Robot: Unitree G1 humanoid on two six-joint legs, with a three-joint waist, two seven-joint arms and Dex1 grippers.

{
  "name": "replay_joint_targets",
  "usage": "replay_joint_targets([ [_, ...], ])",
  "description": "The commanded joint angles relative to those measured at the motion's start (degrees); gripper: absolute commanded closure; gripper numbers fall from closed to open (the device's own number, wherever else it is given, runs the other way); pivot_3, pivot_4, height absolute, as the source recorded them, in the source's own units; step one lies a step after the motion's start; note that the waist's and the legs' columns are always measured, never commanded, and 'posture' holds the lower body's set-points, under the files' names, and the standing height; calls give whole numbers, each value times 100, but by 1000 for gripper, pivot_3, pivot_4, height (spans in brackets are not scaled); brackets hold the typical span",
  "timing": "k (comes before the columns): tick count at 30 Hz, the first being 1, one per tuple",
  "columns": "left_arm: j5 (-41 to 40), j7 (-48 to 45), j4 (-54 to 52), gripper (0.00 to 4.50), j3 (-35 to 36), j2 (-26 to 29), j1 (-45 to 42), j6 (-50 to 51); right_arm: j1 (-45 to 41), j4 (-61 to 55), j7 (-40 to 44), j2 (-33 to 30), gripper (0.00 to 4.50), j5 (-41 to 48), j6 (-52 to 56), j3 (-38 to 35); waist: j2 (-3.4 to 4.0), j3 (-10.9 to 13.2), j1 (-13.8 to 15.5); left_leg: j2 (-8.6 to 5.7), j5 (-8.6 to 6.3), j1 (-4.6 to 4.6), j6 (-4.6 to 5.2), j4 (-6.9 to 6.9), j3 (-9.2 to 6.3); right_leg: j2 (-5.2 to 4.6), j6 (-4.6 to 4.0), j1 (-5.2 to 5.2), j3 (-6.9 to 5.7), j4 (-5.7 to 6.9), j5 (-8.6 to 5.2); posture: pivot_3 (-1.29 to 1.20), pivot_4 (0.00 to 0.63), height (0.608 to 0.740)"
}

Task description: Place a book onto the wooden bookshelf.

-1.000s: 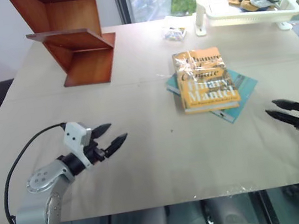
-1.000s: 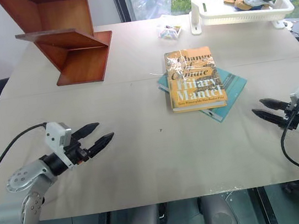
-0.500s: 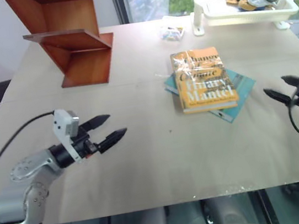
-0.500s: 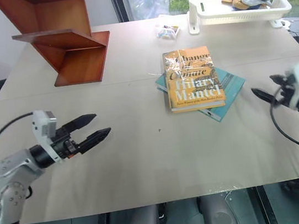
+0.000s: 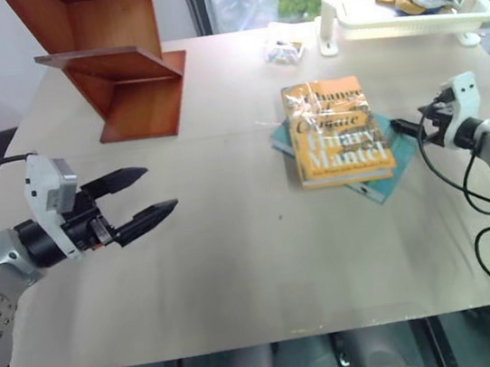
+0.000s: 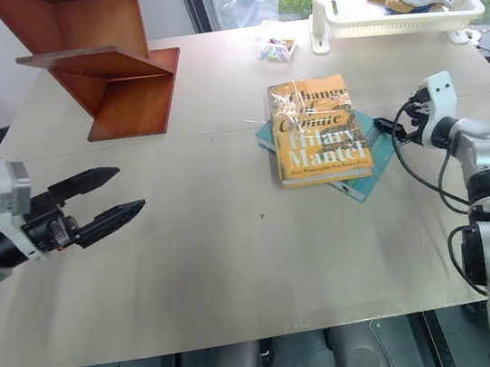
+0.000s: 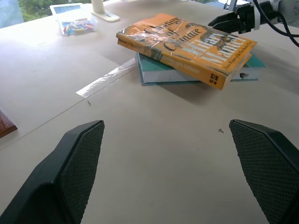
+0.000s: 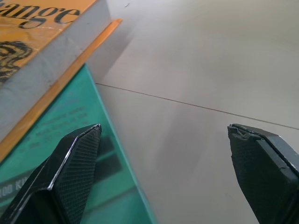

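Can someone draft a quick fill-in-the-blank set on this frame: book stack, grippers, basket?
1. The yellow-orange book lies on top of a thinner ____ book.
2. The right gripper sits beside the stack with its fingers ____.
3. The white basket stands at the table's far ____ corner.
4. The left gripper is open and holds ____.

Missing: teal; open; right; nothing

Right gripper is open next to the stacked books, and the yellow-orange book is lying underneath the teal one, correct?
Not quite. The yellow-orange book lies on top of the teal book, not underneath it; the left wrist view shows the stacking plainly. The rest holds: the right gripper is open beside the stack.
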Motion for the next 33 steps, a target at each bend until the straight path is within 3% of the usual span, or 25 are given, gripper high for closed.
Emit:
replay_joint_targets([
  [1, -95, 60, -340, 0, 290, -14, 181, 7, -30, 294, 455, 116, 65, -138, 56, 212, -2, -1, -12, 0, 0, 1, 0, 0, 1, -1, 0, 1, 0, 0, 0, 0, 150, 740],
  [9, -94, 304, -567, 0, 432, -125, 413, 32, 228, -109, 1667, 423, 65, 65, 36, 305, -5, -3, -33, 5, 0, 7, 0, 0, 0, 3, -1, 2, 0, 7, 1, 0, 150, 740],
  [16, -13, 261, -452, 0, 384, -40, 395, -16, 687, -892, 2094, 679, 65, 228, 110, 420, -7, -5, -39, 6, 0, 6, 0, 0, -4, 3, -1, 2, -4, 6, 1, 0, 150, 740],
  [26, 45, 175, -371, 0, 269, -19, 296, -18, 1737, -3199, 1929, 743, 65, 536, 1137, 761, -8, -5, -23, 6, 0, 5, 0, -1, -8, 2, -1, 2, -7, 6, 1, 0, 150, 740],
  [33, 112, 101, -302, 0, 169, 38, 170, -51, 1788, -3840, 1555, 516, 65, 809, 1587, 497, -7, -4, 0, 4, 0, 4, -1, 0, -7, 1, -1, 0, -7, 8, 1, 0, 150, 740],
])
